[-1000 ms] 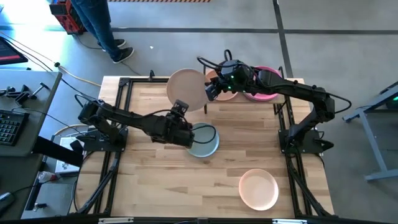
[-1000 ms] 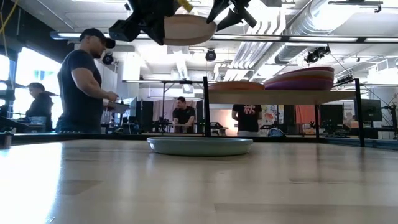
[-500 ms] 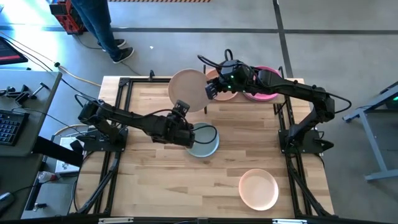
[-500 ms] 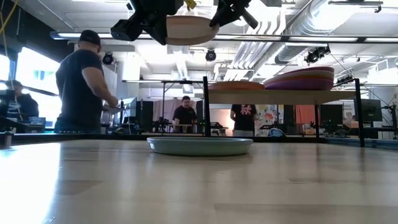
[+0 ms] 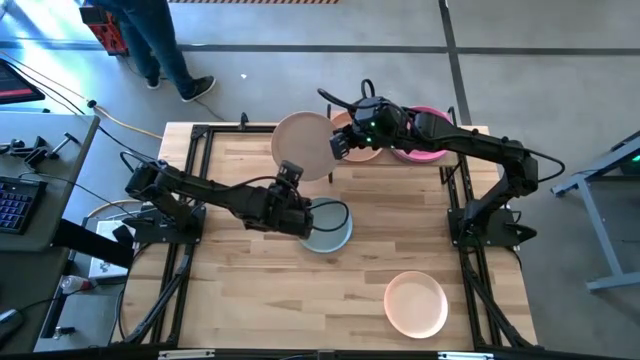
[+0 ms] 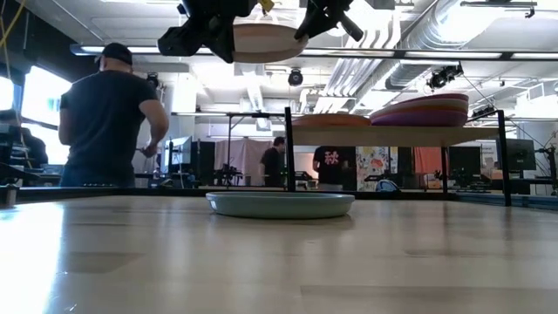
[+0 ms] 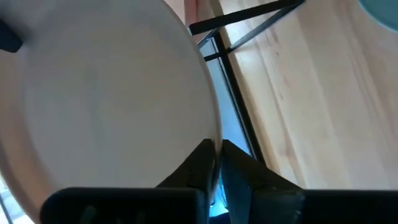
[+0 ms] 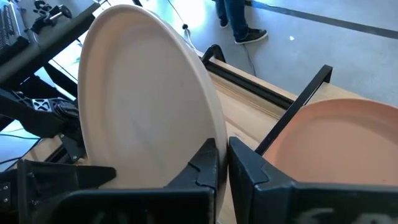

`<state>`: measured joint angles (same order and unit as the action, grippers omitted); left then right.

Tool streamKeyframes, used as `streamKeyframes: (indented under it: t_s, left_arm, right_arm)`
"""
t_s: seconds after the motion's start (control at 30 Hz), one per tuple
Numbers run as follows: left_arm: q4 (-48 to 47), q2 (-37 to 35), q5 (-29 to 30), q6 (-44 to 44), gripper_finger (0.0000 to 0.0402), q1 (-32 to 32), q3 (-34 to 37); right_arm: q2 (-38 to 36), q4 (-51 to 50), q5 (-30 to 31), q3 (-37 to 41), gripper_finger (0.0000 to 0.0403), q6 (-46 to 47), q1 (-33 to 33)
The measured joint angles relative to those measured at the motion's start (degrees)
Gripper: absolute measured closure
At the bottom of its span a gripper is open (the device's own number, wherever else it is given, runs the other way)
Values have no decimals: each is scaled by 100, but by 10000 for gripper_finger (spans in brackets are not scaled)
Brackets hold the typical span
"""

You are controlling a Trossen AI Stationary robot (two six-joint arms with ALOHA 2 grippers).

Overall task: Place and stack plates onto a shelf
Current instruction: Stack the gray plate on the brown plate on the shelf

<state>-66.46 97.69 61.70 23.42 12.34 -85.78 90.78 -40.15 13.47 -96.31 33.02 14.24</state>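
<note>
While both arms hold the cream plate (image 5: 303,144) up over the far middle of the table (image 5: 240,290), a handover looks underway. Wooden slatted tabletop, pale, smooth. Shelf (image 6: 397,135) at far right: light board on thin black uprights, carrying a peach plate (image 5: 352,137) and beside it a magenta-topped stack (image 5: 428,135); the low view shows purple under that top plate. Grey-teal plate (image 5: 328,228) lies flat mid-table, pale pink plate (image 5: 417,304) near-right; both matte, round, shallow-rimmed.

Right gripper (image 8: 221,163) is pressed together on the cream plate's rim nearest the shelf. Left gripper (image 7: 214,165) pinches the opposite rim, fingers barely parted.

Risk, as judged: with only thin edge pinches, the smooth matte rim could slip and the plate drop onto the grey-teal plate or the table if the left lets go before the right grip is firm. If both pull, the plate may twist. Swinging toward the shelf, it could clip the black upright (image 8: 298,106) or knock the peach plate.
</note>
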Motion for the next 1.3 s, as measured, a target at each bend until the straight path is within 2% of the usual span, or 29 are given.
streamKeyframes:
  t_s: [0.37,0.53,0.8,1.0,1.3]
  left_arm:
    - [14,0,-216,-754,296,69,0]
    - [38,0,-236,-1234,274,109,-9]
    - [-111,-102,-870,-1751,268,-292,13]
    - [-89,-98,-1064,-1768,268,-569,7]
    - [-253,-96,-1211,-2240,268,-1052,7]
  right_arm:
    - [3,-59,357,0,403,156,51]
    - [6,-91,310,2,402,147,306]
    - [-44,-82,471,-9,402,-69,1007]
    - [-31,-94,-28,-4,402,-361,1459]
    - [-28,-464,-710,-4,402,-854,2354]
